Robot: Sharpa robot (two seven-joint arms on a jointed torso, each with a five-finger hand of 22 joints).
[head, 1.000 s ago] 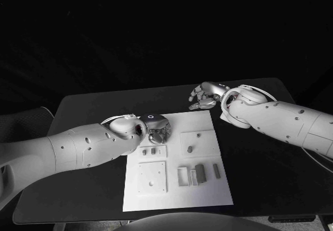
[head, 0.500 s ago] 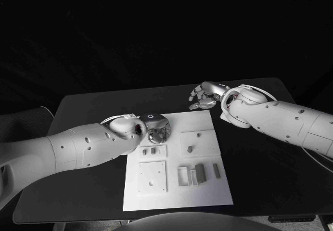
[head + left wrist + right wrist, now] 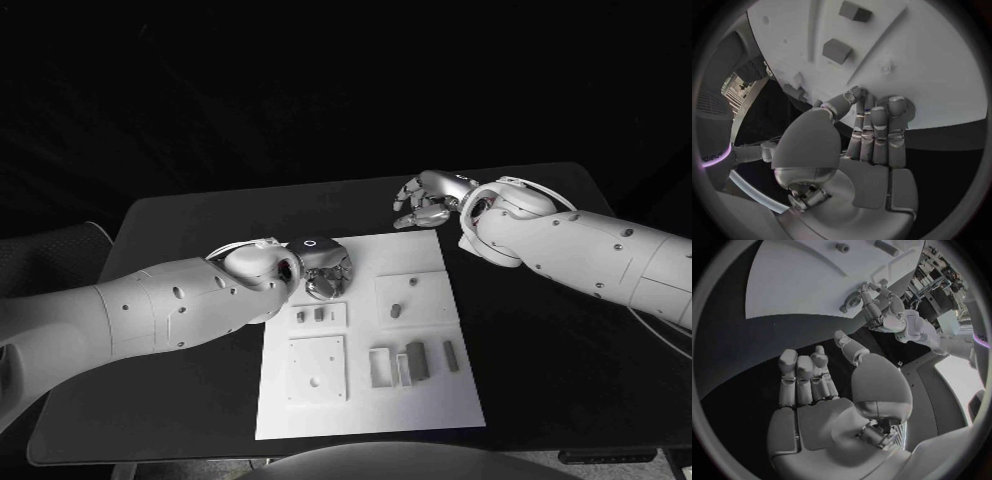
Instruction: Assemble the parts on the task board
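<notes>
Task board (image 3: pixel 433 400), flat white rectangular plate, bears small grey blocks (image 3: pixel 415 361).

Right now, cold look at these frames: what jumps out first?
The white task board in the middle of the black table, with small grey parts lying across its middle. The left hand hangs over the board's far left corner, fingers pointing down, holding nothing visible. The right hand sits off the board, above bare table beyond its far right corner.
</notes>
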